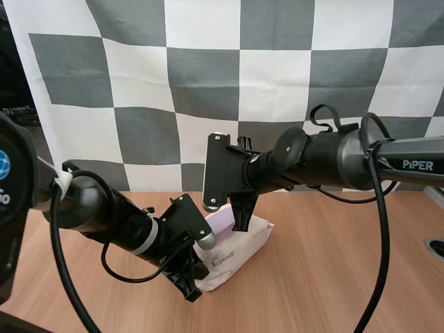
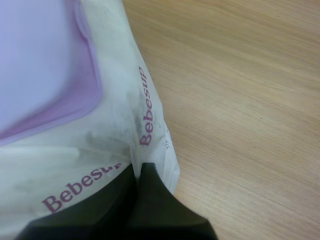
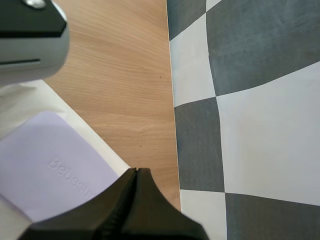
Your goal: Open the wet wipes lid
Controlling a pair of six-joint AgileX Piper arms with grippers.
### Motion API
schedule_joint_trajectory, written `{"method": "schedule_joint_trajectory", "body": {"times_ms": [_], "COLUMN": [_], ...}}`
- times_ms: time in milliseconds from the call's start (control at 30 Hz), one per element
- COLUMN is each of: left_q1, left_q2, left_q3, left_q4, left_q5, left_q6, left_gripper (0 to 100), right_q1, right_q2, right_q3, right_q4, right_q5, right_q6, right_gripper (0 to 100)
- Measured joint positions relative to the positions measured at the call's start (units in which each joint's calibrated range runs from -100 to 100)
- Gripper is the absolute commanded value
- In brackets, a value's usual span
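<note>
A white Bebesup wet wipes pack (image 1: 239, 251) lies on the wooden table (image 1: 333, 277), its pale purple lid (image 1: 223, 220) flat on top. My left gripper (image 1: 191, 291) is shut, its fingers pinching the wrapper at the pack's (image 2: 115, 135) near corner beside the lid (image 2: 45, 75). From above, my right gripper (image 1: 241, 222) points down at the lid's far edge. It is shut too, its tip (image 3: 136, 172) right at the rim of the lid (image 3: 55, 170), with nothing between the fingers.
Bare wood (image 2: 240, 100) lies to the right of the pack. The left arm's grey wrist (image 3: 30, 40) hangs close over the pack, near my right gripper. A round hole (image 1: 436, 247) sits at the table's right edge.
</note>
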Motion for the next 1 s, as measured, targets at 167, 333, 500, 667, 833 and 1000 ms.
{"method": "schedule_joint_trajectory", "body": {"times_ms": [167,333,500,667,833,1000], "left_q1": [0.0,0.0,0.0,0.0,0.0,0.0], "left_q2": [0.0,0.0,0.0,0.0,0.0,0.0], "left_q3": [0.0,0.0,0.0,0.0,-0.44,-0.44], "left_q4": [0.0,1.35,1.71,-0.87,-2.13,-2.13], "left_q5": [0.0,-0.18,-6.43,-17.96,-22.47,-21.27], "left_q6": [0.0,1.03,1.92,2.04,2.13,2.13], "left_gripper": [0,0,0,0,0,0], "right_q1": [0.0,-0.34,-1.85,-3.08,-3.08,-3.08], "right_q2": [3.45,2.19,-2.2,-5.95,-7.03,-7.01], "right_q3": [0.0,-0.1,-0.1,-0.1,-0.1,0.06], "right_q4": [-0.83,-2.12,-9.94,-18.88,-26.68,-28.98], "right_q5": [-0.63,0.69,10.36,19.34,28.74,33.74], "right_q6": [0.0,1.33,8.43,15.88,21.17,21.08], "right_gripper": [0,0,0,0,0,0]}}
